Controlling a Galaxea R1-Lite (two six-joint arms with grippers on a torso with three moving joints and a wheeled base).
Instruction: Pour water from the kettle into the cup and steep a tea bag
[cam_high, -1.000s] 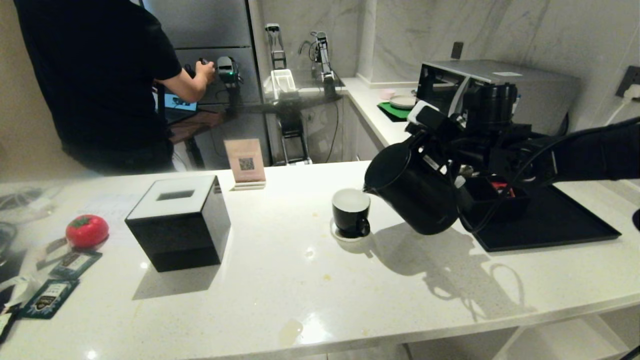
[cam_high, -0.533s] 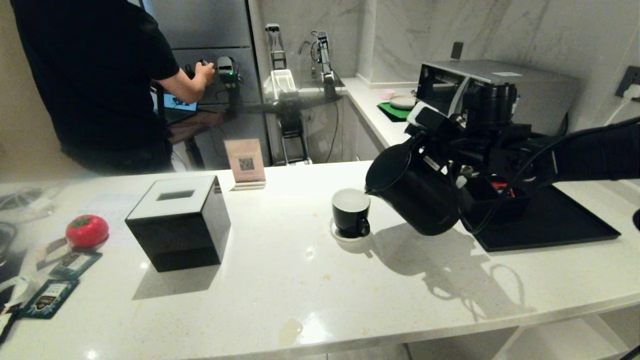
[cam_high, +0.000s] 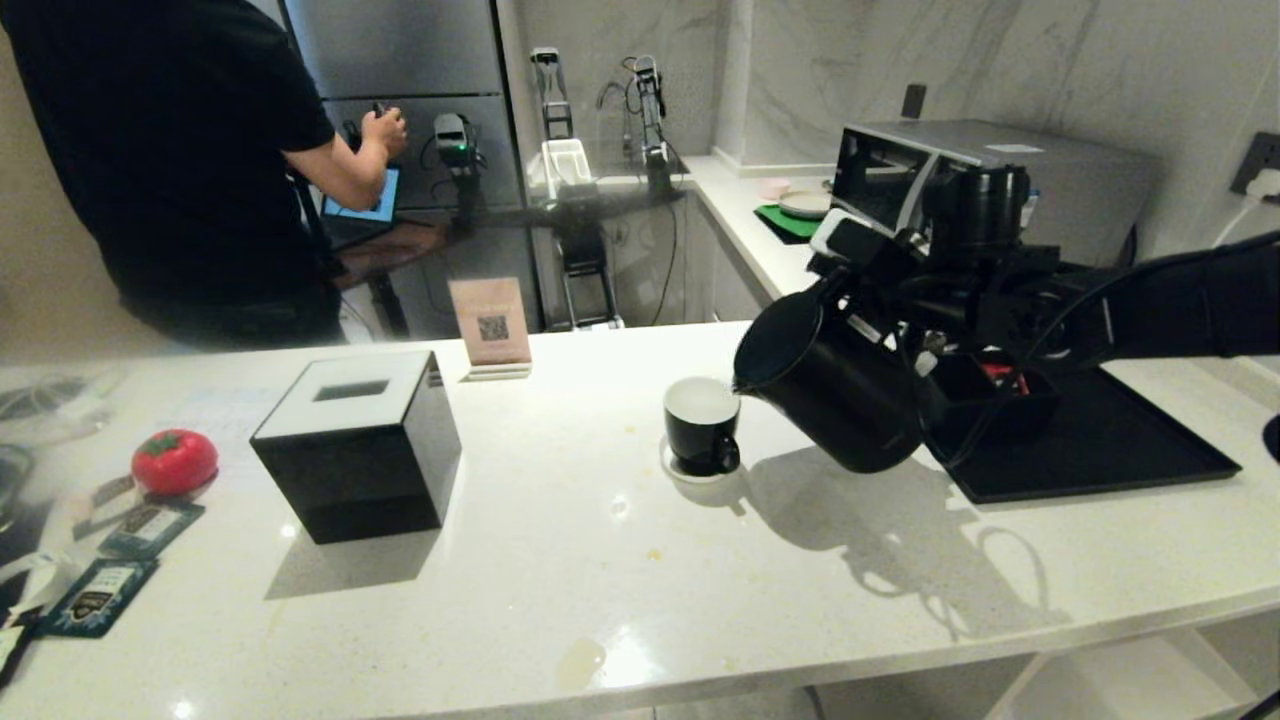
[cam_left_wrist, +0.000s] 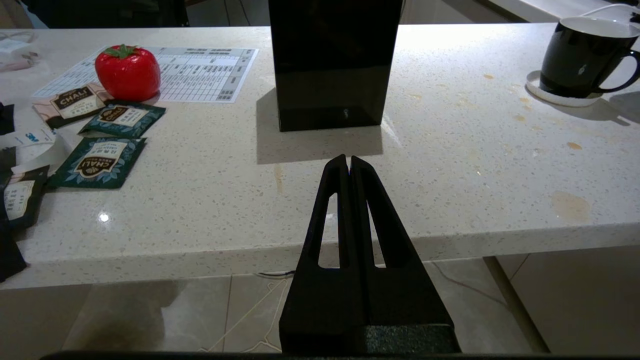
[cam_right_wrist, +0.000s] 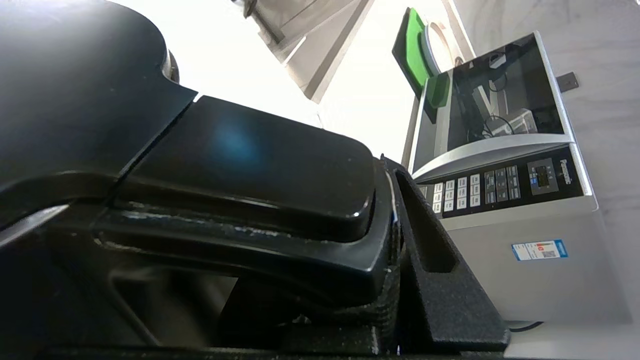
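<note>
White speckled stone forms the counter (cam_high: 620, 560), and every place here is given from the cup (cam_high: 702, 425), a glossy black mug with a white inside that stands on a small pale coaster (cam_high: 690, 470) near the counter's middle. Far to the cup's left lie dark teal packets (cam_high: 95, 597) and a red tomato-shaped object (cam_high: 174, 461); closer on that side sits a black cube box with a white top (cam_high: 357, 444). Behind and left of the cup a small card stand (cam_high: 491, 325) is propped, and beyond the counter a person in black (cam_high: 170, 160) faces away. The left gripper (cam_left_wrist: 349, 162) hangs off the counter's near edge, well apart from the cup, its fingers pressed together on nothing. Just right of the cup, the kettle (cam_high: 835, 385) is tipped in the air, its spout over the cup's rim. The right gripper (cam_high: 925, 340) is clamped on the kettle's handle. Further right lie a black tray (cam_high: 1100, 450) and a silver microwave (cam_high: 1000, 170).
</note>
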